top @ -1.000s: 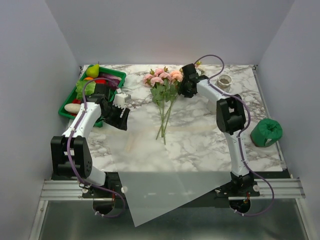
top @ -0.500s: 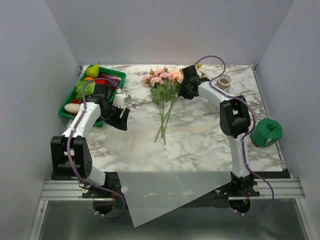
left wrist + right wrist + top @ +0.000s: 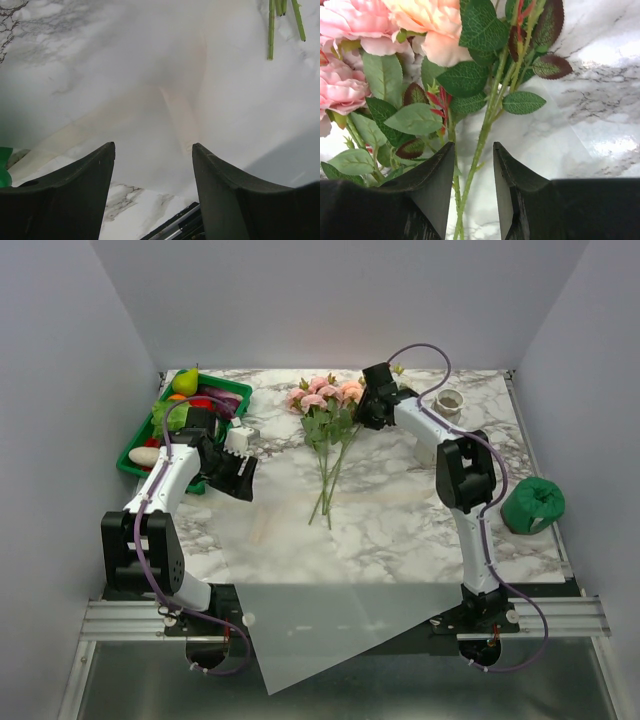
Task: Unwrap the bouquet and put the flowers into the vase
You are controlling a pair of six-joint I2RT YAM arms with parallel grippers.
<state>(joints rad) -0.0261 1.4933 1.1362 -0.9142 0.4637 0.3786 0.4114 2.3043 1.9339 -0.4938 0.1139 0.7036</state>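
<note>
The flowers lie unwrapped on the marble table, upper centre of the overhead view, blooms toward the back and stems pointing to the near edge. The vase stands upright at the upper right, apart from them. The loose wrapping sheet lies flat at lower centre and overhangs the near table edge.

The right gripper sits at the right side of the blooms. Its jaws stand partly apart and straddle two thin stems without pinching them. The left gripper hovers over the sheet with its jaws wide apart and nothing between them.

Probable faults from this position:
- Only two stems lie between the right jaws. Closing here would likely lift only two flowers, and interlocked leaves may drag the others.
- A thin stem gripped close under a heavy bloom may pivot or slip.
- A misaligned stem end could strike the rim of the vase and tip it.
</note>
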